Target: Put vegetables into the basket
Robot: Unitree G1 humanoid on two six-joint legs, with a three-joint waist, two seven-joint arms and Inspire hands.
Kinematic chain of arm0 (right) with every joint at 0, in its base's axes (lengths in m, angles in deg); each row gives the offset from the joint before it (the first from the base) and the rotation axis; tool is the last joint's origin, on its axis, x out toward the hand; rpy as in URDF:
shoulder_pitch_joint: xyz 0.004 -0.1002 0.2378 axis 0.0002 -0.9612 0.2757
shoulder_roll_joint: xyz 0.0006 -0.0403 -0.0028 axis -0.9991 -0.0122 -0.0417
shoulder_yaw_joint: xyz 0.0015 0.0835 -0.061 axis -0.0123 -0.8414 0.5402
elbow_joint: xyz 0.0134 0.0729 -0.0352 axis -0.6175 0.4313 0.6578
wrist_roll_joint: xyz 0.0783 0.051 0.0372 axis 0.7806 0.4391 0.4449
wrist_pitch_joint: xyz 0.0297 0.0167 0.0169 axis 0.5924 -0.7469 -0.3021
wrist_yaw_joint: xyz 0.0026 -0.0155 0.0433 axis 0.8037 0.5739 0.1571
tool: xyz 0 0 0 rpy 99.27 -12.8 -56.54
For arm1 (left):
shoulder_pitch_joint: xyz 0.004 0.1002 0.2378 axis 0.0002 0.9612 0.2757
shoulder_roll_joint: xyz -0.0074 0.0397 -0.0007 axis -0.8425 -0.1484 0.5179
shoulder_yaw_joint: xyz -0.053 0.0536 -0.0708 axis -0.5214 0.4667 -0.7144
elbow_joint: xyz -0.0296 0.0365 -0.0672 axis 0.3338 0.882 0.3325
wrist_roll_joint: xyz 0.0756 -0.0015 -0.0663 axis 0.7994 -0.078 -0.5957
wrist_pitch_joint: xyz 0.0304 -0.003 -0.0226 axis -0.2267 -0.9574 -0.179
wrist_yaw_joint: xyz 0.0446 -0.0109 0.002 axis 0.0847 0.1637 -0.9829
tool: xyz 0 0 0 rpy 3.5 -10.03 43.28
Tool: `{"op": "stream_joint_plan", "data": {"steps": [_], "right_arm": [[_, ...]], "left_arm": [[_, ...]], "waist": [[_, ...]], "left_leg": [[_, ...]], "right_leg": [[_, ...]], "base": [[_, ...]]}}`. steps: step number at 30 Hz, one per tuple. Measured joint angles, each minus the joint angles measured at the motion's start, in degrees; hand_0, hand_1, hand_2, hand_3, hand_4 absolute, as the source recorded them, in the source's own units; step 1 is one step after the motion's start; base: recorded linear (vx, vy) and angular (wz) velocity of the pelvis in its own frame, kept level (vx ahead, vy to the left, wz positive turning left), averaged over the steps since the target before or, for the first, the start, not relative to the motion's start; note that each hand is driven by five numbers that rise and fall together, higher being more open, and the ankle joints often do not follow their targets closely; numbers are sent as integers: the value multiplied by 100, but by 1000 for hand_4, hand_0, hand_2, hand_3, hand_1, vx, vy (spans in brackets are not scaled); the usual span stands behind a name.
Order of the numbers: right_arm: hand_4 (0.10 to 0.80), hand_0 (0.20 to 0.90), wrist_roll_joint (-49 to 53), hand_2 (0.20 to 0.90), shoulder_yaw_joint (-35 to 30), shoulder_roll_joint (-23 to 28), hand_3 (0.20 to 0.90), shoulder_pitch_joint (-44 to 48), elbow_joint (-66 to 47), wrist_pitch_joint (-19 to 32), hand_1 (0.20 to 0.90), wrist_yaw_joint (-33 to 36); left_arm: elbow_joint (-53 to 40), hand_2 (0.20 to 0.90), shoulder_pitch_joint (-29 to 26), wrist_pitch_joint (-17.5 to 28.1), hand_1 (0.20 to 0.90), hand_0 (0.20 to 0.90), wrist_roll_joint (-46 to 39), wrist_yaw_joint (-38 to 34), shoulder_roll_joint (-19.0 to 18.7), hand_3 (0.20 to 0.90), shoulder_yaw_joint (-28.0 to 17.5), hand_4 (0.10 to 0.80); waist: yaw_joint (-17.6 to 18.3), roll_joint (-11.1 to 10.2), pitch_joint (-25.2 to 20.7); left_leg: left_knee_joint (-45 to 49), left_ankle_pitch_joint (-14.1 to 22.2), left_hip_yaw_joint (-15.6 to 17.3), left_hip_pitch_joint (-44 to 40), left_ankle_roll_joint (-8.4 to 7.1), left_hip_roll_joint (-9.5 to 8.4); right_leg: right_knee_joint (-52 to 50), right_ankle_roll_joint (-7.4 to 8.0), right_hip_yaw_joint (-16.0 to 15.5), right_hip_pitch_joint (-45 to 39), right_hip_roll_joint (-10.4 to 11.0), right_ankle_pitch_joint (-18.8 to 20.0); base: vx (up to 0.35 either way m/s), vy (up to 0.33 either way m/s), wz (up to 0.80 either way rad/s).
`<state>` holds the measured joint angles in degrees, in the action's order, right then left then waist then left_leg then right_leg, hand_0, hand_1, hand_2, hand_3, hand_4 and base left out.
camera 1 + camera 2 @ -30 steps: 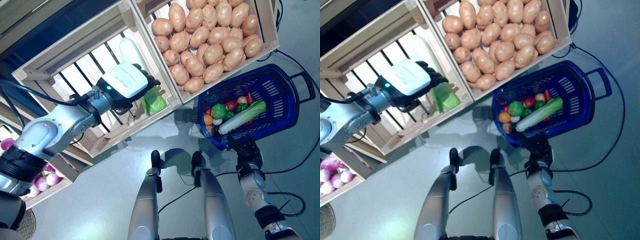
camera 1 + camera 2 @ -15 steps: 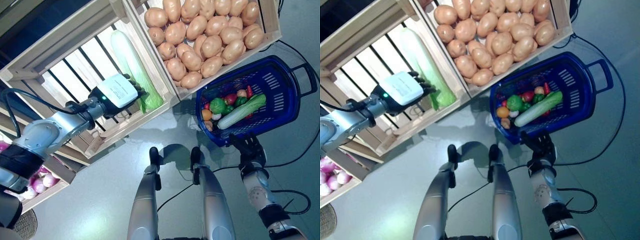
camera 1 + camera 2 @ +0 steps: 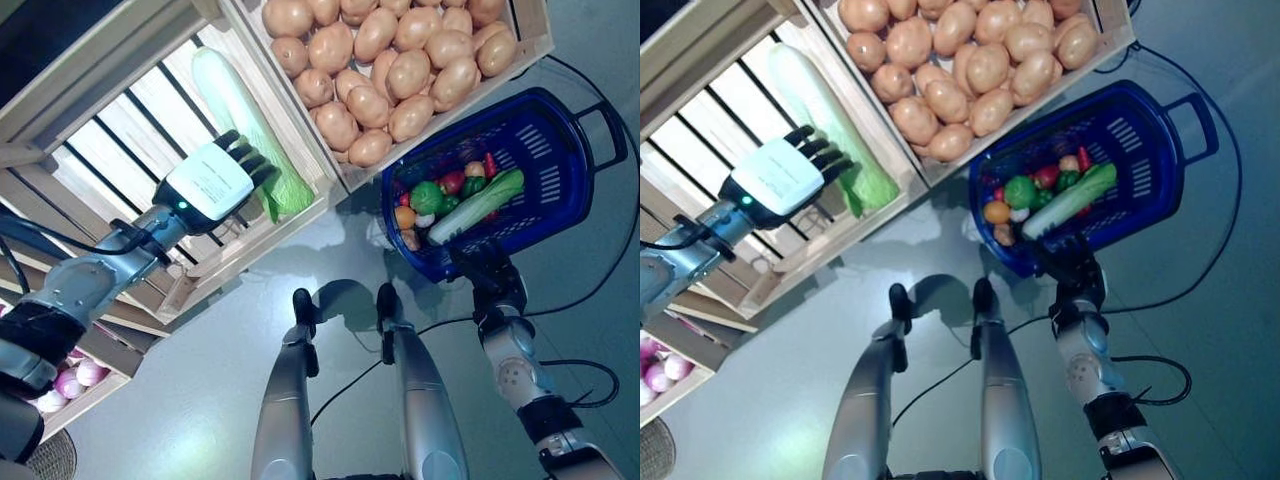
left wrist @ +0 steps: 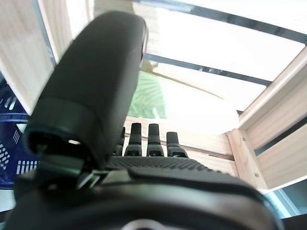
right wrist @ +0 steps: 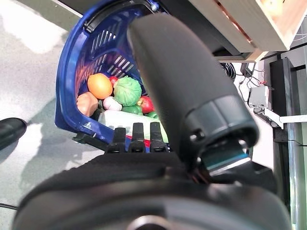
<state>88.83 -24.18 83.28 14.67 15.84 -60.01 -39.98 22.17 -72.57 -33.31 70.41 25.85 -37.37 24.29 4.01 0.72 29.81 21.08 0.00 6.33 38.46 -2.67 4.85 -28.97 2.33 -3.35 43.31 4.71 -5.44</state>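
My left hand [image 3: 208, 183] is open, its straight fingers [image 3: 246, 160] reaching into a slatted wooden crate [image 3: 245, 252]. They are right beside a long pale green vegetable [image 3: 232, 100] with a leafy green end, which lies in the crate; it also shows past the fingers in the left wrist view [image 4: 158, 96]. The blue basket [image 3: 575, 215] stands on the floor at the right. It holds a long green-and-white vegetable [image 3: 478, 205], a round green one [image 3: 432, 197], an orange one [image 5: 100, 85] and red ones. My right hand [image 3: 486, 272] is open just at the basket's near rim [image 5: 67, 115].
A wooden stand with tilted crates fills the upper left; a second crate [image 3: 530, 50] sits just behind the basket. Grey floor [image 3: 170, 400] lies in front of the stand. A black cable [image 3: 625, 250] runs on the floor by the basket.
My left hand has stayed open and moved down beside the leafy end of the long vegetable, which stays in the crate. The camera has shifted. The right hand has kept its place.
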Motion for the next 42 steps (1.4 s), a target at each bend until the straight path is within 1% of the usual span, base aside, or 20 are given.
{"op": "stream_joint_plan", "data": {"steps": [1,4,6,11,19,23,30,32,36,40,42], "right_arm": [[800,900,-1,900,3,1,900,0,-17,-3,900,3],[800,900,-3,900,5,7,900,-30,-67,-39,900,41],[800,900,-5,900,5,10,900,-41,-131,-55,900,70],[800,900,-10,900,42,11,900,35,-159,-89,900,114],[800,900,-13,900,44,12,900,106,-176,-175,900,221],[800,900,-13,900,48,12,900,105,-176,-211,900,222],[800,900,-13,900,53,14,900,103,-183,-264,900,222],[800,900,-13,900,53,14,900,103,-186,-281,900,222],[800,900,-13,900,53,17,900,102,-227,-286,900,223],[800,900,-16,900,50,52,900,92,-356,-292,900,223],[800,900,-18,900,48,80,900,97,-418,-292,900,223]], "left_arm": [[8,900,117,-22,900,900,5,-206,6,900,-71,800],[7,900,232,-56,900,900,43,-523,22,900,-125,800],[-9,900,348,-61,900,900,176,-640,84,900,-323,800],[-17,900,344,-67,900,900,391,-664,247,900,-365,800],[-10,900,296,-83,900,900,390,-635,291,900,-358,800],[36,900,187,-118,900,900,392,-549,453,900,-313,800],[65,900,107,-117,900,900,459,-225,464,900,-226,800],[74,900,85,-115,900,900,459,-100,467,900,-184,800],[82,900,25,-136,900,900,457,144,478,900,-9,800],[159,900,-46,-315,900,900,445,292,533,900,145,800],[213,900,-46,-410,900,900,438,331,580,900,148,800]], "waist": [[4,0,0],[8,0,0],[8,0,0],[8,0,0],[95,0,0],[113,0,0],[126,0,0],[126,0,0],[146,0,0],[149,-1,0],[157,-1,1]], "left_leg": [[3,4,23,11,5,0],[17,6,35,17,7,1],[21,5,45,15,7,2],[34,4,98,18,9,3],[21,11,167,25,11,30],[28,26,185,35,16,31],[64,51,210,49,14,43],[75,60,220,52,18,48],[119,84,260,113,26,63],[305,177,322,284,33,120],[380,219,326,353,41,129]], "right_leg": [[1,4,15,21,1,8],[-2,7,35,31,-2,18],[-2,5,48,36,-3,25],[1,22,130,77,-24,37],[2,14,149,118,-38,48],[1,17,157,134,-43,51],[-2,16,186,166,-60,53],[-4,18,244,181,-67,52],[-14,30,286,251,-81,60],[-53,31,303,385,-126,71],[-114,31,333,458,-131,71]], "base": [[9,25,-9],[4,7,-2],[5,3,-2],[19,14,-5],[23,6,-4],[45,-2,-2],[51,2,-3],[52,9,-6],[47,29,-6],[24,45,-7],[11,58,-8]]}}
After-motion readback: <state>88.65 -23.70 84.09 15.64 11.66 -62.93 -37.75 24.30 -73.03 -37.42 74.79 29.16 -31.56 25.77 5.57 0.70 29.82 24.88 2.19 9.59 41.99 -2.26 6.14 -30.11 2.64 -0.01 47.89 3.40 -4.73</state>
